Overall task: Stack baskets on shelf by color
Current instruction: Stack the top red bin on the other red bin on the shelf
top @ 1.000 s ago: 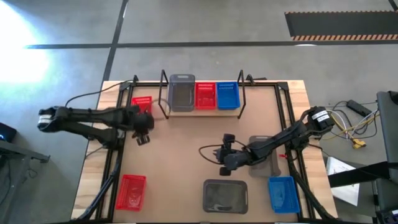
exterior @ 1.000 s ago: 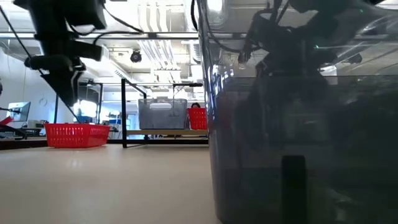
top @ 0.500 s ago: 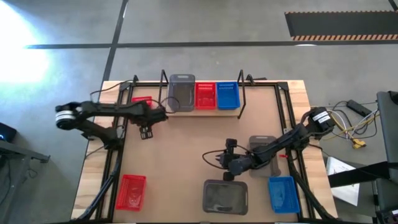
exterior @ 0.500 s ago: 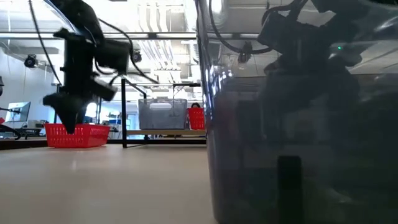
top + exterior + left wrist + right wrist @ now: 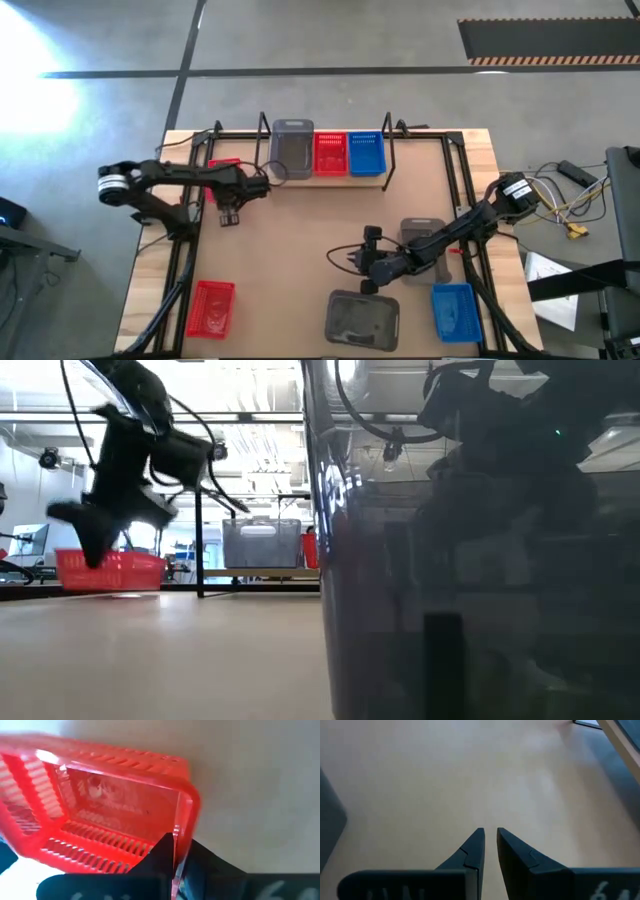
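On the shelf [image 5: 330, 180] at the far edge stand a grey basket [image 5: 292, 150], a red one [image 5: 330, 153] and a blue one [image 5: 366, 153]. Left of the shelf, my left gripper [image 5: 230, 212] is shut on another red basket [image 5: 222, 165] [image 5: 100, 820]. My right gripper [image 5: 367, 275] [image 5: 489, 837] hovers over bare tabletop right of the middle, fingers almost together with nothing between them. It sits between one grey basket [image 5: 425, 245] and another at the near edge [image 5: 362, 318]. My left gripper grips one short end wall of the red basket at its rim [image 5: 176, 837]. One finger [image 5: 157, 855] is inside the basket and the other [image 5: 205, 862] is outside. It comes from above, slanting. In the low view the basket [image 5: 110, 568] sits slightly raised over its shadow.
A red basket [image 5: 210, 308] lies at the near left and a blue basket [image 5: 452, 310] at the near right. The near grey basket fills the right half of the low view. Black frame rails [image 5: 185, 250] run along both table sides. Cables lie beyond the right edge.
My left gripper has come down beside the shelf onto the red basket and taken hold of its end wall. The basket has risen a little and shifted leftward in the low view. My right gripper has crept toward the near edge.
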